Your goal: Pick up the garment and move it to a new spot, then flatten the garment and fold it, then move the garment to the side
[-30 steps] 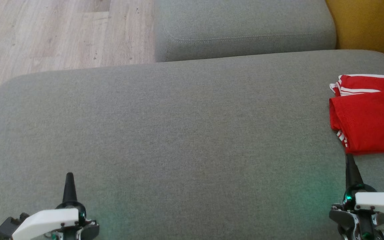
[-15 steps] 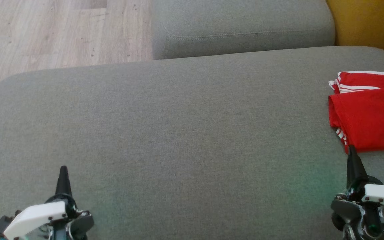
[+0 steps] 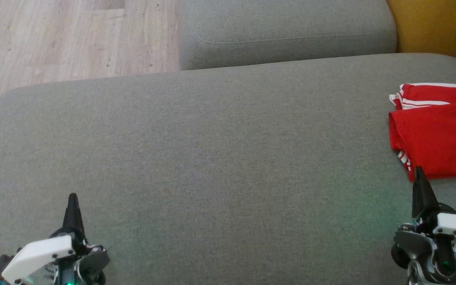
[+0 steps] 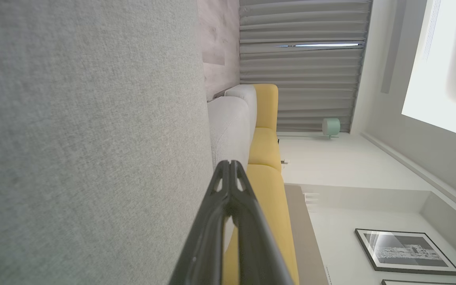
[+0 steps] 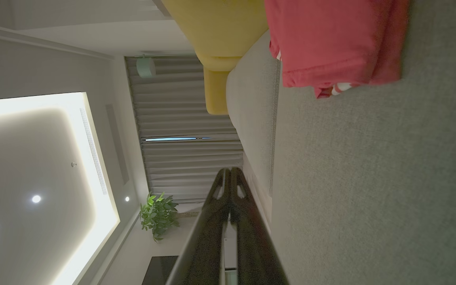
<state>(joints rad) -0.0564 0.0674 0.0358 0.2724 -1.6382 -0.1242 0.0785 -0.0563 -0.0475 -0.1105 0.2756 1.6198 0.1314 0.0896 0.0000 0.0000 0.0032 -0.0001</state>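
Lying folded: red, white-striped garment (image 3: 441,146)

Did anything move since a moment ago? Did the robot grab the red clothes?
Both hands crept a little forward over the grey sofa: the left hand, and the right hand, whose tip now meets the near corner of the red garment in the head view. The camera shifted slightly too. Nothing was grabbed or let go. Both hands stayed shut and empty, and the garment lies folded where it was.

White screw-studded wrist covers (image 3: 38,253) top black-and-silver housings (image 3: 412,242) glowing green, ending in long, dark, tapering jaws.
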